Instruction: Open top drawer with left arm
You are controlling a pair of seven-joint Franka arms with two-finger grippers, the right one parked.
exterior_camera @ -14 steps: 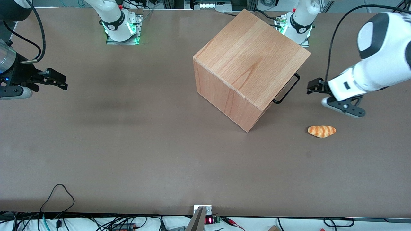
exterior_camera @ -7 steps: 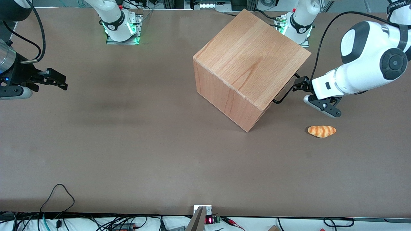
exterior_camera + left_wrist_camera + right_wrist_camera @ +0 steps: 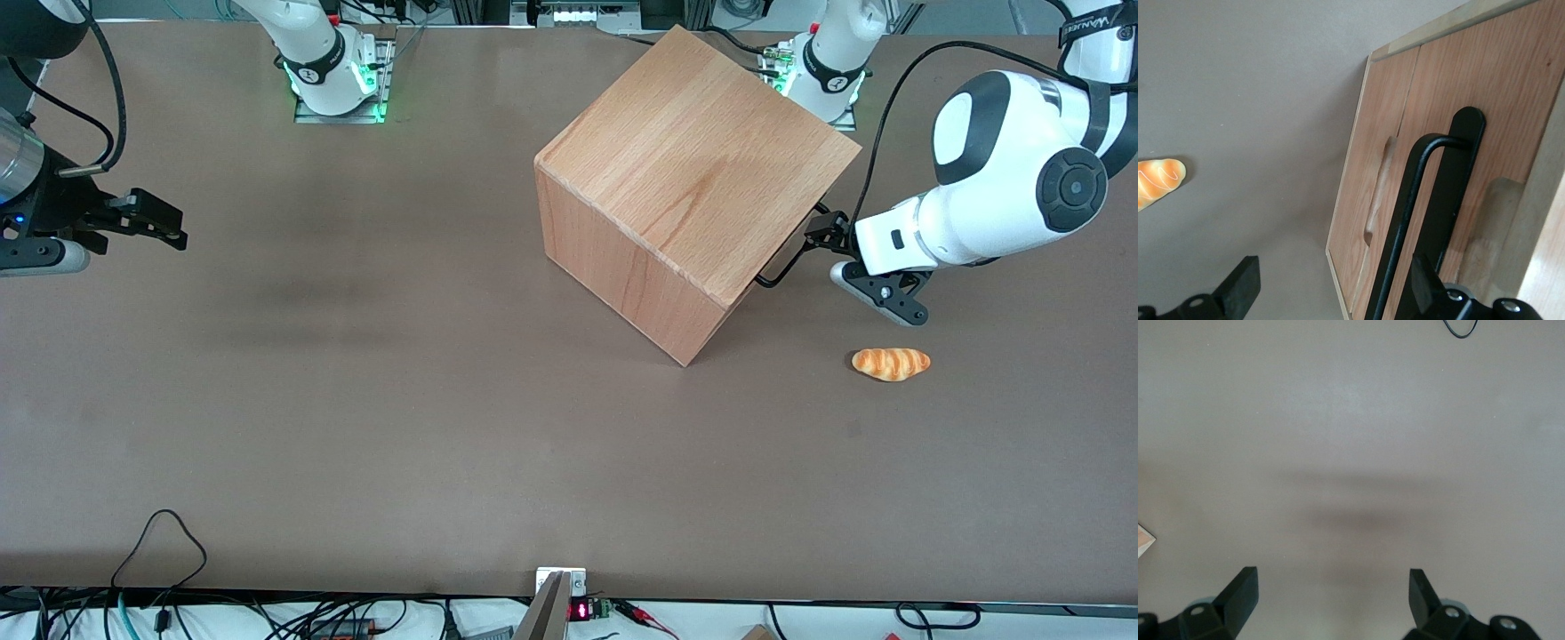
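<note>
A: Where is the top drawer (image 3: 1401, 127)?
B: In the wooden cabinet (image 3: 685, 178), toward the working arm's end of the table (image 3: 356, 400). It looks shut, flush, with a thin black wire handle (image 3: 794, 249).
A: And the left arm (image 3: 996, 191)?
B: It reaches in from the side. Its gripper (image 3: 822, 233) is at the handle, fingers (image 3: 1241, 287) spread apart around the bar.
A: Anything near?
B: A small bread roll (image 3: 891, 363), nearer the front camera.

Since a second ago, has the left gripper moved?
Yes. The left gripper has closed in on the wooden cabinet and now sits open at the top drawer's wire handle, fingers not yet clamped on it.
</note>
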